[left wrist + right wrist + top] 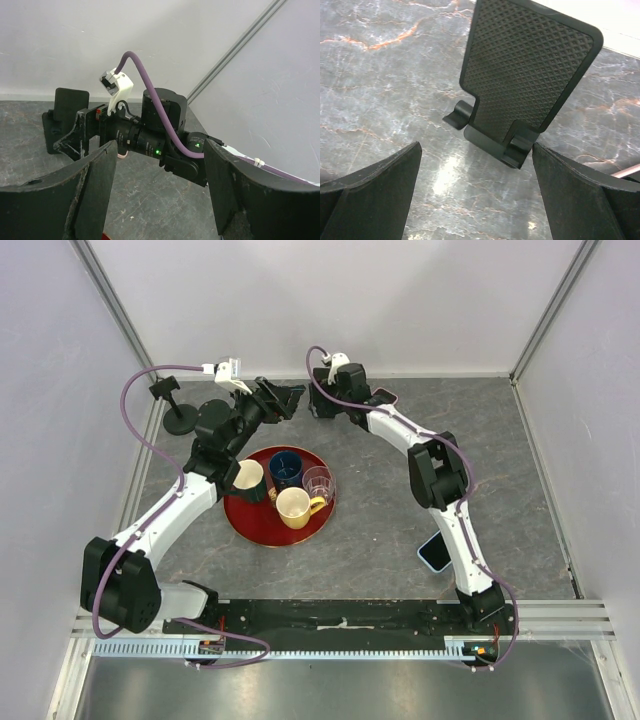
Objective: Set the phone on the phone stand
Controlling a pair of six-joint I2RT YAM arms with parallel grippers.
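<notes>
The black phone stand (527, 70), with a textured back plate and two small front lips, stands on the grey table just ahead of my right gripper (476, 165), which is open and empty. In the top view the stand (299, 396) sits at the back, between my left gripper (281, 402) and my right gripper (320, 406). My left gripper (160, 165) is open and empty, facing the right wrist, with the stand (67, 107) at the left. A light-coloured phone (434, 554) lies flat at the near right, partly hidden by the right arm.
A red tray (250, 525) holds several cups by the left arm. A black post on a round base (180, 420) stands at the back left. A pink-edged flat object (384, 395) lies behind the right wrist. White walls enclose the table.
</notes>
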